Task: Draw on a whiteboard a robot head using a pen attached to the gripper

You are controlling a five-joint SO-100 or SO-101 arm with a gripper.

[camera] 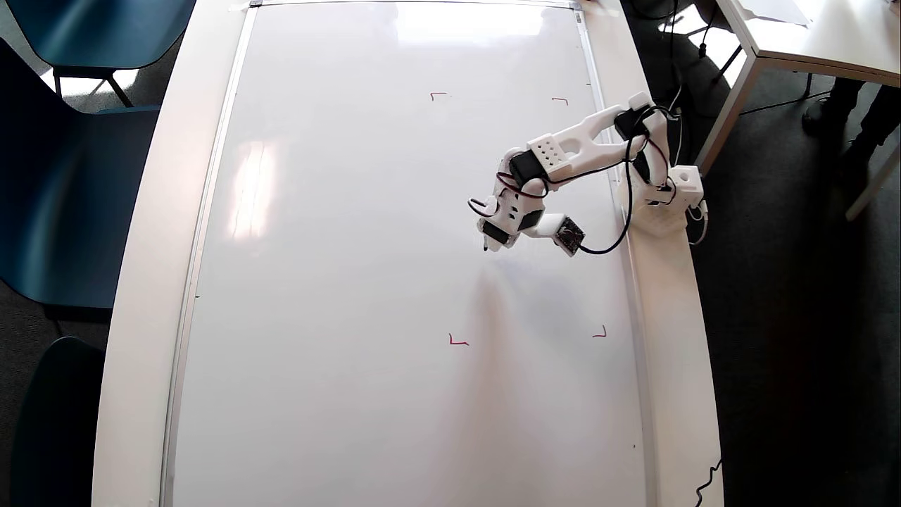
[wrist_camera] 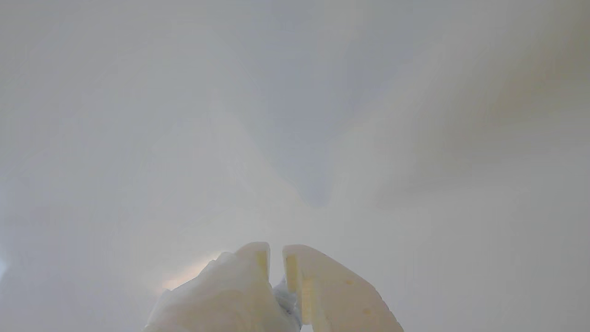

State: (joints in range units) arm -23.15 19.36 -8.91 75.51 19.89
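**Pen tip over a bare board**

Two pale fingers [wrist_camera: 258,276] of the tool [wrist_camera: 275,258] fill the bottom edge of the wrist view, standing nearly parallel with only a narrow slit between them. Something whitish sits low in that slit, too blurred to identify. Beyond the fingers the wrist view shows only the board [wrist_camera: 295,115], glossy, with soft grey shadows and no lines.

From overhead, the tool [camera: 493,236] hangs over the right half of the board [camera: 352,282], its black servos and looping black wires on top and a small black square module [camera: 570,236] jutting out to its right. A small dark tip, the pen [camera: 486,246], pokes out at the tool's lower left end and seems to meet the board or sit just above it; which one cannot be told. The tool is narrowed, but whether it is the fingers that grip the pen cannot be told from either view.

Four small red corner marks [camera: 458,341] frame a rectangle on the board's right half; the pen tip lies inside that rectangle, near its left side and about midway in height. No blue stroke of a robot head shows anywhere.

Farther right, the arm's base [camera: 662,211] sits on the counter [camera: 672,317] rim just past the board's silver frame. No readable writing or brand shows.
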